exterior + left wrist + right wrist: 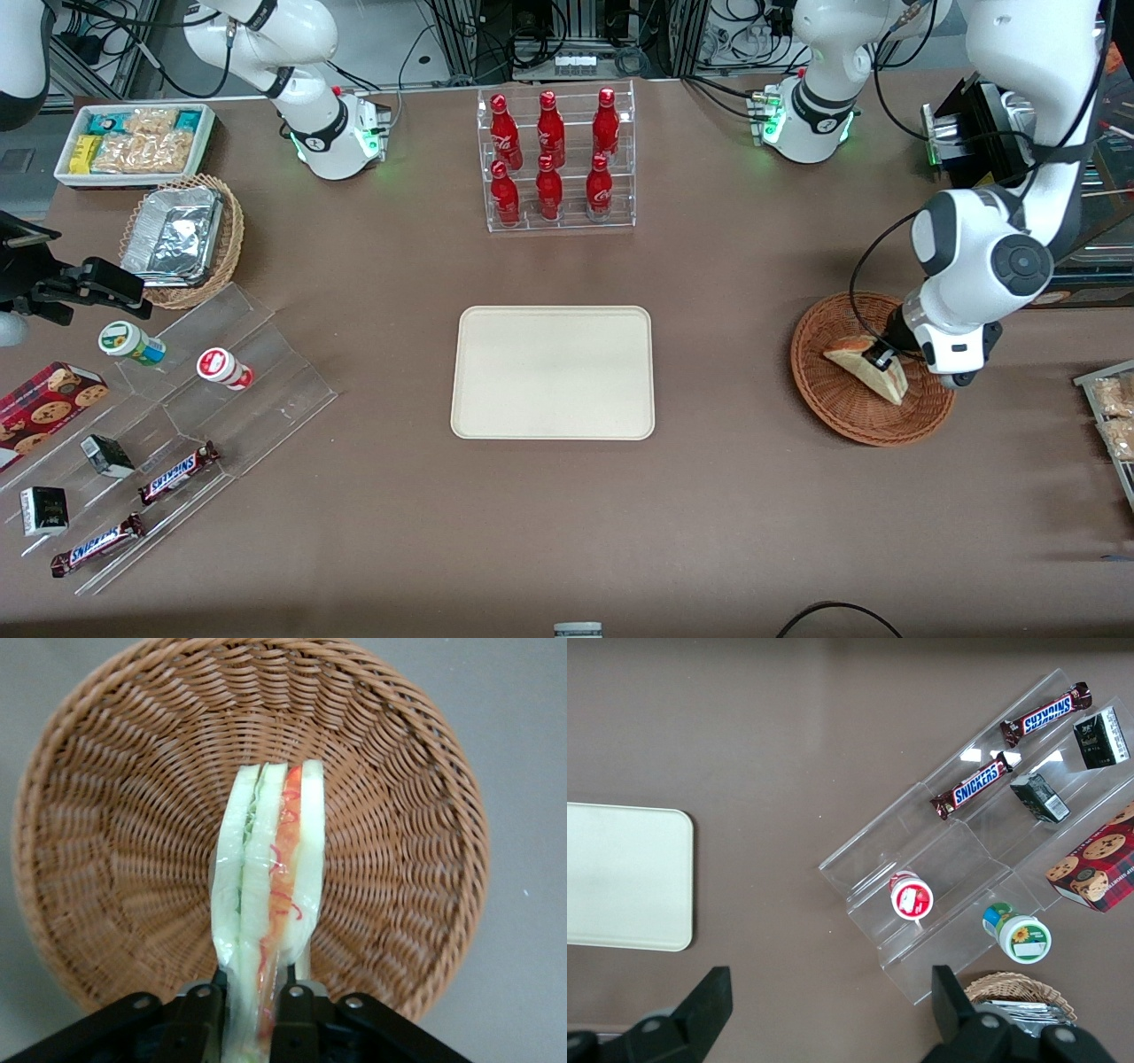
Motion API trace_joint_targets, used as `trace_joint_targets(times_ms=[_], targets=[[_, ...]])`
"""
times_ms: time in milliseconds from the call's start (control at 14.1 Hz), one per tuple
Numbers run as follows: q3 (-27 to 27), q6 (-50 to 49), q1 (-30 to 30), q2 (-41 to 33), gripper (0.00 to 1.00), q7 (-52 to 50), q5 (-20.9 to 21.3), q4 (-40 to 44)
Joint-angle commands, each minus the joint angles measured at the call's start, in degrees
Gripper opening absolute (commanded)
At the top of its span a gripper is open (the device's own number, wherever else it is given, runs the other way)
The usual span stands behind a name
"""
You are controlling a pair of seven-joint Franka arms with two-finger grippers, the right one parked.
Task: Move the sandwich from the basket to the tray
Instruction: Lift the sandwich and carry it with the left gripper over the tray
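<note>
1. Front view: gripper [882, 358] down in the basket [833, 409], pinching the sandwich [873, 369] near one end. Tray [553, 372] bare, well apart toward the parked arm's end. Off-centre hold; the wedge could swing or slip in transit.
2. Left wrist view: fingers [292, 1010] squeeze the sandwich [270, 895] by its faces; layers could shear apart. Basket [106, 859] might snag it on lift.
3. Right wrist view: snack rack and tray [620, 877], nothing on the tray.

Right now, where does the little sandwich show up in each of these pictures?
Front view: the sandwich lies in the basket, toward the working arm's end of the table, with the claw on it.
Left wrist view: the sandwich stands edge-on, pinched by the claw, over the basket.
Right wrist view: not in it.
Shared landmark: the basket, in the front and left wrist views.
</note>
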Motion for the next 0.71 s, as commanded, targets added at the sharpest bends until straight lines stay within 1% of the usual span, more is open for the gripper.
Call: trace_joint_targets(times_ms=[0,142,283,638], targets=[[0.2,-9.7,-2.8,-3.6,0.16,-0.6,1.0,5.0],[0.2,-15.7,-5.9,-4.2,0.16,-0.7,2.5,8.8],[0.2,-20.6,-9.5,-4.0,0.16,-0.7,2.8,12.8],[0.2,-21.5,-20.1,-3.2,0.16,-0.6,2.7,15.9]])
